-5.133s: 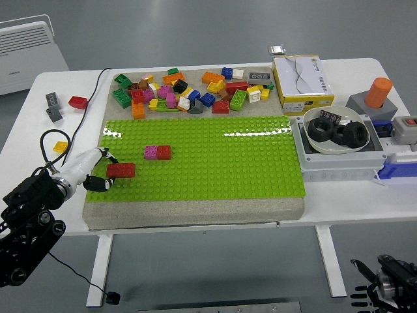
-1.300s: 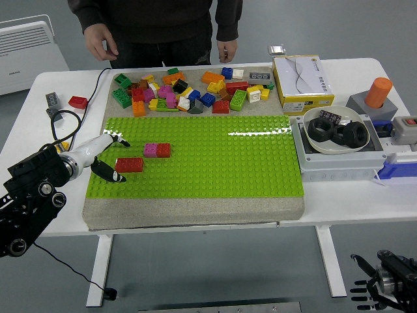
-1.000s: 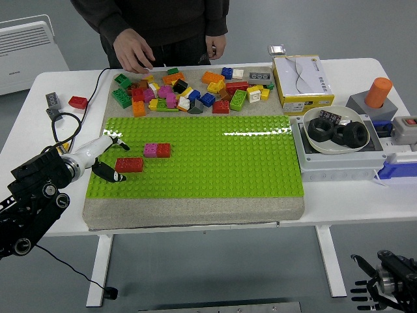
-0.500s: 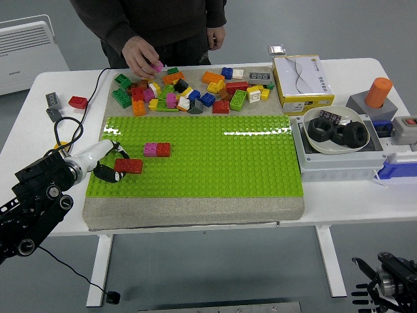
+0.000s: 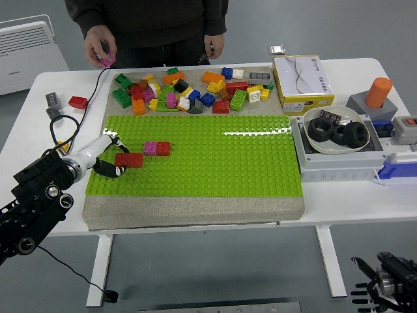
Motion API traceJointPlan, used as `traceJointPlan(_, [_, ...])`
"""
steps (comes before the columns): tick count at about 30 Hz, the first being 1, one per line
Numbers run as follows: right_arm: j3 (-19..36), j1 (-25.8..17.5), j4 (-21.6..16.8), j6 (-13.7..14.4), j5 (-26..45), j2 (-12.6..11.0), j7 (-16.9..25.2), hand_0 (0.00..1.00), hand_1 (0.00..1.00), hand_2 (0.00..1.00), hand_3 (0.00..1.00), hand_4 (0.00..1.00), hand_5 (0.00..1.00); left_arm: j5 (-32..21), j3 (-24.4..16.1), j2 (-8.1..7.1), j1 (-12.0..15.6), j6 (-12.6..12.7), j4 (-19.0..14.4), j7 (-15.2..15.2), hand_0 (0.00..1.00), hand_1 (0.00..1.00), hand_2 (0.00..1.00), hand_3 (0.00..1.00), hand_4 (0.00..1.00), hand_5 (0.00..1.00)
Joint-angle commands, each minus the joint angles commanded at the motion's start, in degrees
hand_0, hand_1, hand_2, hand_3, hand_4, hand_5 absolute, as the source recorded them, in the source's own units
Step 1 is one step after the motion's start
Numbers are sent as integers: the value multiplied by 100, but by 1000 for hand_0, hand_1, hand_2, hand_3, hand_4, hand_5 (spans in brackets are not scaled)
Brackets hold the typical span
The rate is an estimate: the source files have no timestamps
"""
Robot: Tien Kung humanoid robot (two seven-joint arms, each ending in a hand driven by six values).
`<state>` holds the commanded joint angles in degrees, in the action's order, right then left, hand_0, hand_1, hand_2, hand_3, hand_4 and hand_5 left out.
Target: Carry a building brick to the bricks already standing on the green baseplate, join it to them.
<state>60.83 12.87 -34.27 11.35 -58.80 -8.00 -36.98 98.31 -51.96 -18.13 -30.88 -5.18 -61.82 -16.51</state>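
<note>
The left hand [image 5: 107,158] grips one red brick [image 5: 129,160] by its left end, fingers pinched around it, so the brick's right end is free to meet the pair it is bound for; the brick sits low over the green baseplate [image 5: 215,163], just left of and slightly nearer than that pair, and whether it touches the studs I cannot tell. The pair is two bricks joined side by side, one pink brick [image 5: 150,148] and one red standing brick [image 5: 163,148]; by my reading the carry is nearly done and the joining is not yet made. The right hand [image 5: 381,289] hangs below the tabletop [image 5: 339,208] at the lower right, fingers spread, holding nothing. Beyond the baseplate lies one loose heap of spare bricks [image 5: 189,88], too many to count; the person's hand [image 5: 101,45] at the far side holds one small pink piece [image 5: 105,60].
</note>
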Motion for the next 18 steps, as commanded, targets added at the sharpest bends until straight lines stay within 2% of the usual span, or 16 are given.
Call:
traceJointPlan(8, [0,5,-6,-5,-6,-3,0,540,522,610,765,855,998,-132,-14,8,-25,30,43,22,998,982,939,444,706,2])
traceJointPlan(18, [18,33,-12,-23,-43,-6,0,542,524,609,764,861,998,-378,152,63,-379,82,475,78,998,981,935,441,671,2])
